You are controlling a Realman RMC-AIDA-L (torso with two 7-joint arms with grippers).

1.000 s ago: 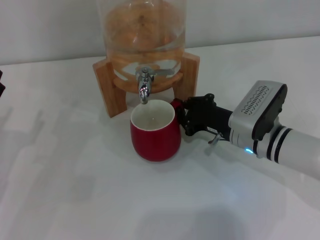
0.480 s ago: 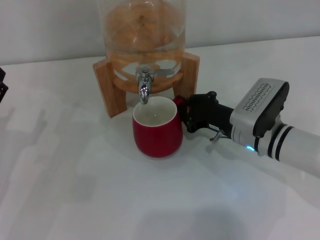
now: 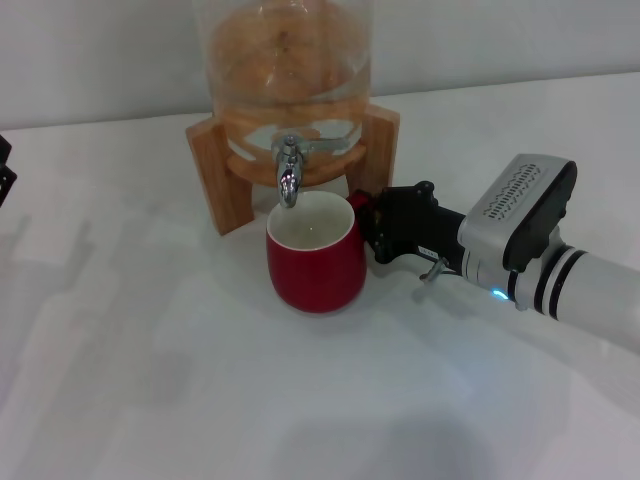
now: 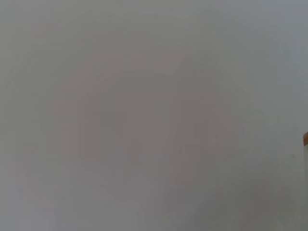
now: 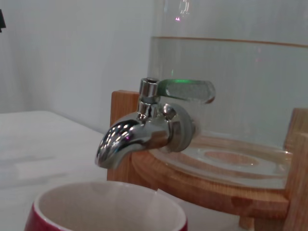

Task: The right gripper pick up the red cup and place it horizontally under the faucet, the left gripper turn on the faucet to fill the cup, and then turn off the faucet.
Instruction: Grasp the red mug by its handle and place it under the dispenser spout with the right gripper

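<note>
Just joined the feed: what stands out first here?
The red cup stands upright on the white table, directly under the chrome faucet of a glass dispenser on a wooden stand. The right gripper sits at the cup's handle side.

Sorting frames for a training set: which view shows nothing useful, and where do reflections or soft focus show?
Left wrist view: almost wholly blank grey. Right wrist view: the shiny chrome faucet mirrors its surroundings, a green glint sits on its lever, and the red ceramic cup's rim looks soft. Head view: the right gripper casts a faint shadow on the white table.
</note>
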